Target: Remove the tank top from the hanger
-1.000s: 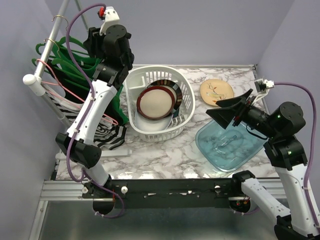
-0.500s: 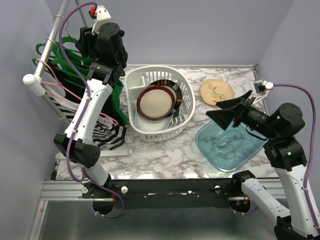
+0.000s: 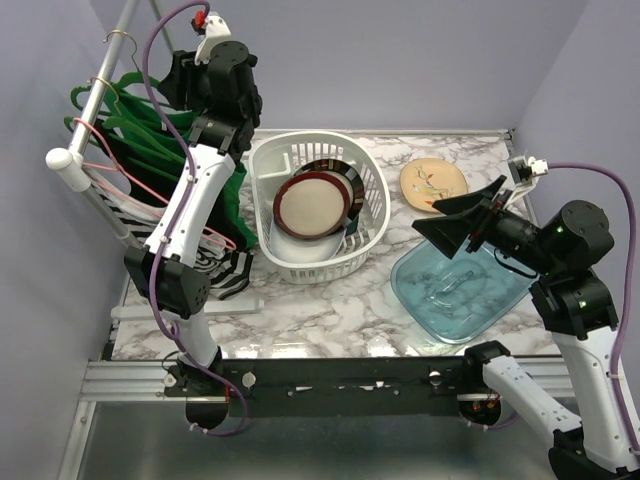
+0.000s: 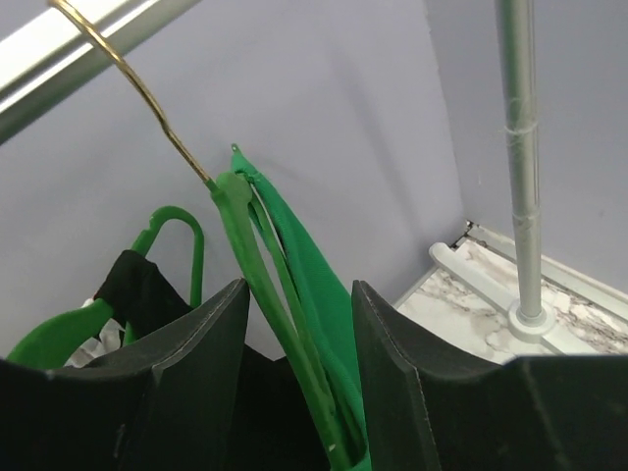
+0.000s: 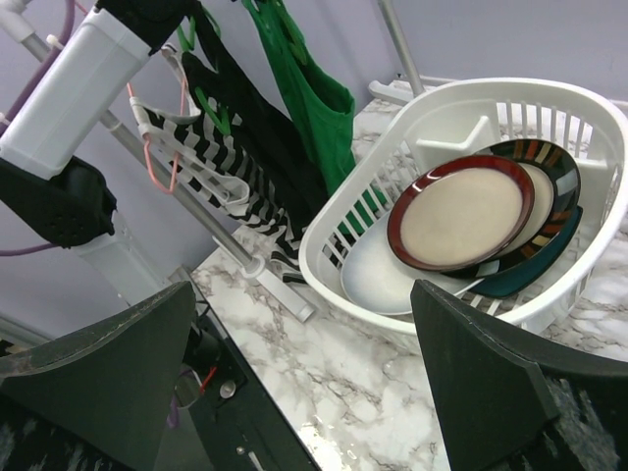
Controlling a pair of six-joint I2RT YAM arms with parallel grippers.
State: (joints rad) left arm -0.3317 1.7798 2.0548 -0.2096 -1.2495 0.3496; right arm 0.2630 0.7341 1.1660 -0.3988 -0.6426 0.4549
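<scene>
Approach step: left gripper (image 4: 299,324) lined up at the green plastic hanger (image 4: 238,221)
I have it open just below the silver metal clothes rail (image 4: 69,54), fingers (image 4: 196,373) either side of the hanger carrying the green fabric tank top (image 4: 319,294). Next, I judge, it must close on the fabric and slip it off. My right gripper (image 3: 460,222) hangs open, well away from the rail.

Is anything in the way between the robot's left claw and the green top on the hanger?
Nothing visible is. In the left wrist view the left gripper is open, and the green tank top on its green hanger shows in the gap between the two fingers, with nothing in front.
</scene>
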